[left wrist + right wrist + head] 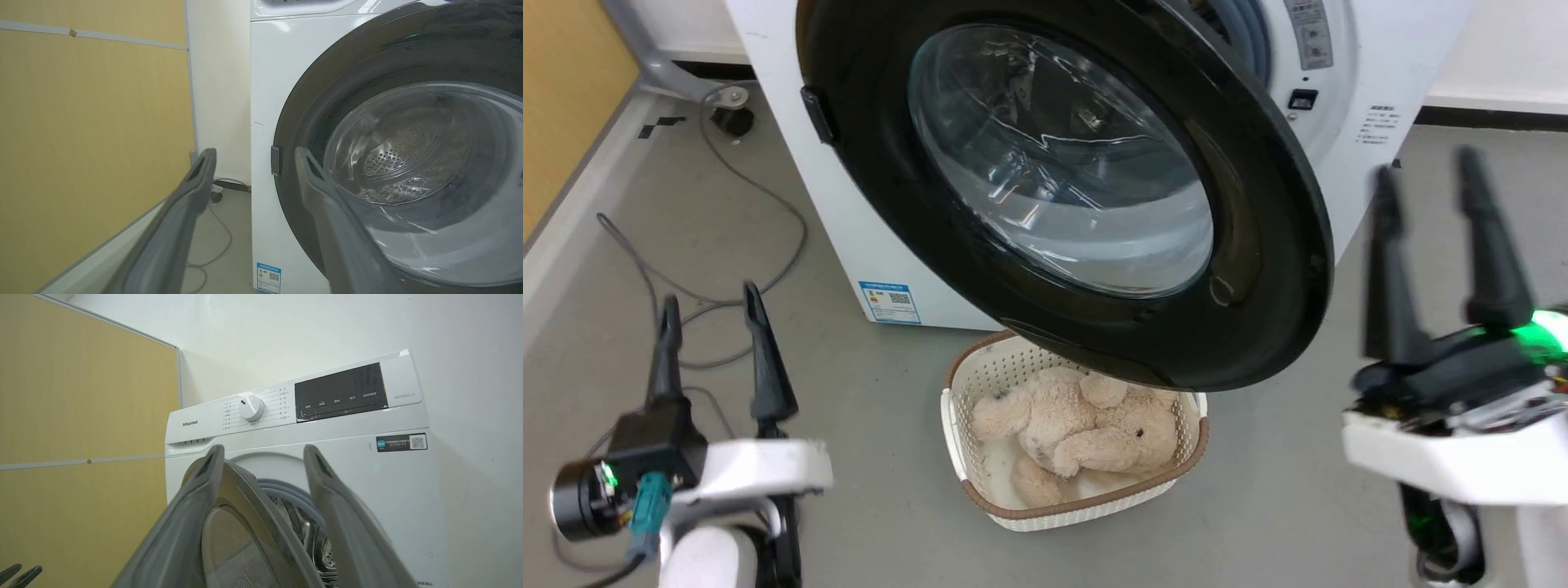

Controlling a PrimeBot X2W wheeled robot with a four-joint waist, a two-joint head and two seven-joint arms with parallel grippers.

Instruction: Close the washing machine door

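Washing machine door (1062, 163) stands ajar, right end effector (1427, 166) upright, seemingly just beside.

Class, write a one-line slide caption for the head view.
Left gripper and right gripper, both open, flank the washing machine door, ajar above a basket holding a plush bear.

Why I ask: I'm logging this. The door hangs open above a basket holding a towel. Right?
No: the head view shows a plush bear in the basket, not a towel. The door does hang open above it.
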